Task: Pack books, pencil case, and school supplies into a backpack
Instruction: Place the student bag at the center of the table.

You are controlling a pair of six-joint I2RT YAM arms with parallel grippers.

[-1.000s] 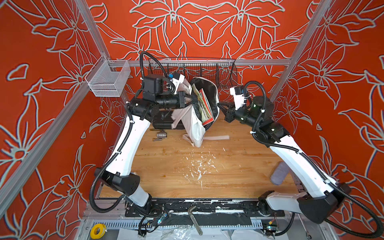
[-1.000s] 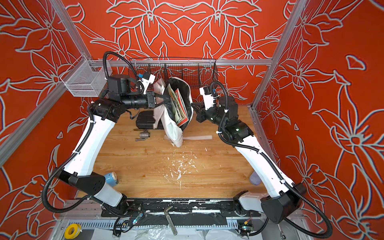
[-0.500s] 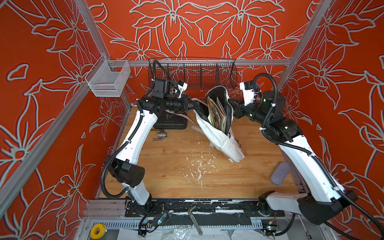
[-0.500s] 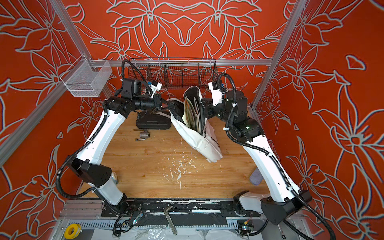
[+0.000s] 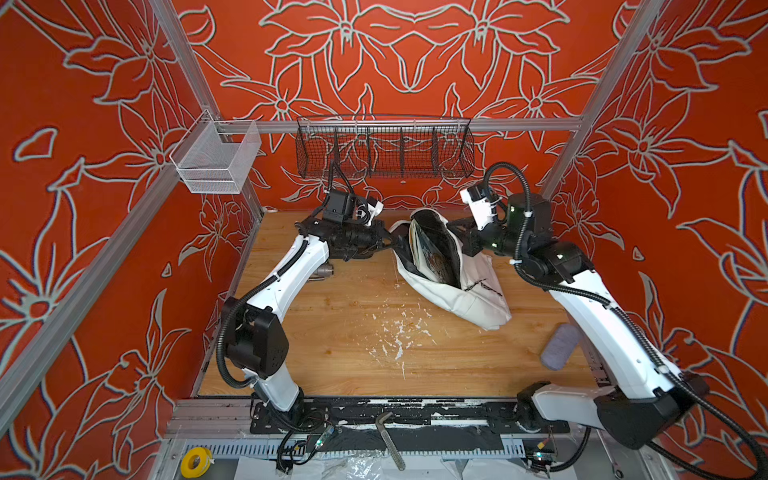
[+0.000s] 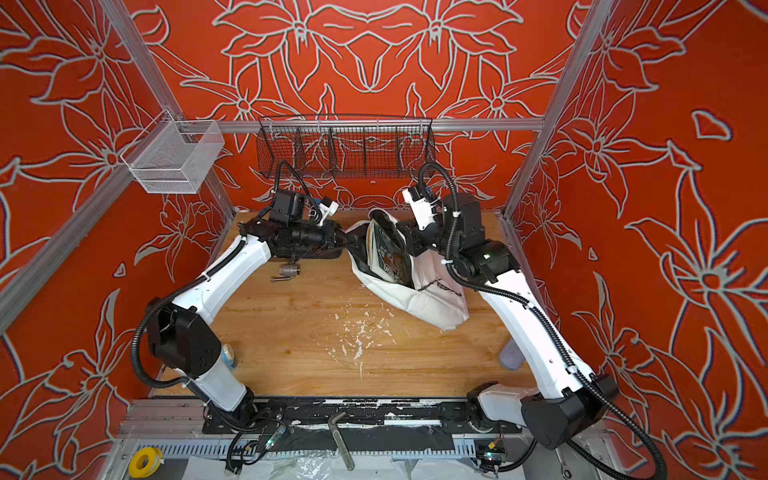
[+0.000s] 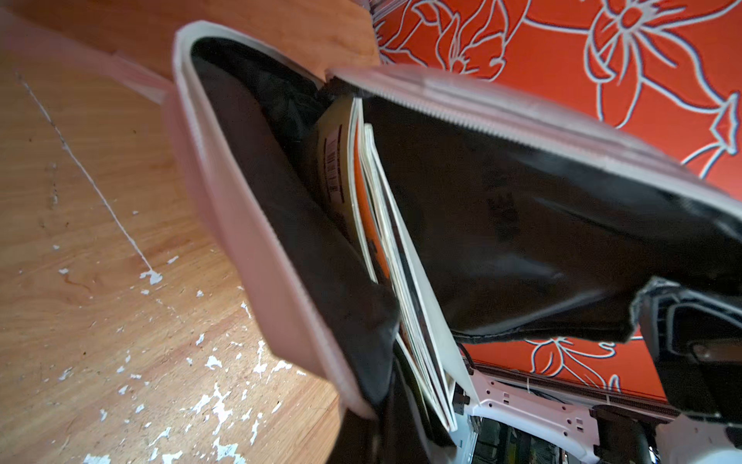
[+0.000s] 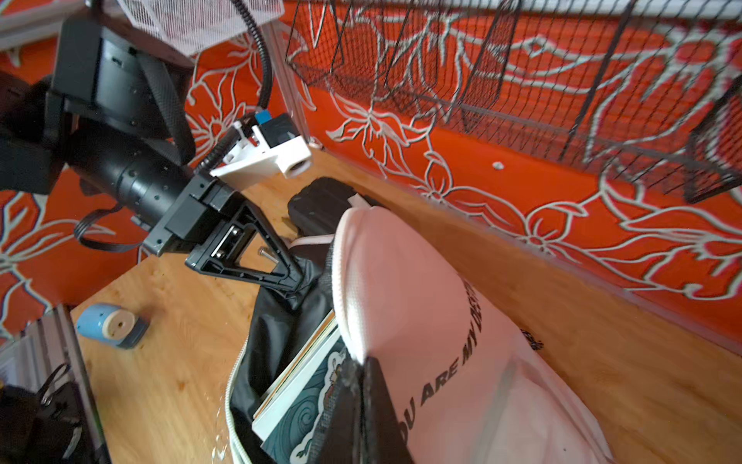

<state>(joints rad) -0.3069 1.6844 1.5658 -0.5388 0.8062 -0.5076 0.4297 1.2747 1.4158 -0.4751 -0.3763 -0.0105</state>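
Right wrist view: the left jaws are clamped on the black lining at the rim of the backpack (image 8: 421, 321). The right jaws are pinched tight on the opposite rim, just beside the printed lettering.
Change: a second ago the backpack hung clear of the surface (image 5: 353, 324), nearer the left jaws' side. It has since been carried toward the right jaws' side and let down, so its base now rests there and the body leans. Its mouth has stayed stretched between the jaws.
Books: the books (image 8: 305, 385) are already inside, on edge between the two jaws, with the blue wave cover facing the right jaws.
Meaning: the bag looks parked and propped for closing. Both jaws are occupied, so one must probably let go, and the limp mouth may then sag.
Pencil case: the pencil case (image 5: 559, 347) lies on the surface, well apart from and behind the right jaws.
Pencil sharpener: the pencil sharpener (image 8: 110, 324) is on the surface, well behind the left jaws.
Materials: the backpack is creasing white woven fabric with a glossy black lining and a toothed zip edge. The books are thin, flat, glossy paperbacks. The pencil case is a soft, rounded lilac-grey oblong. The sharpener is a hard light-blue barrel. The surface is varnished wood flecked with white.
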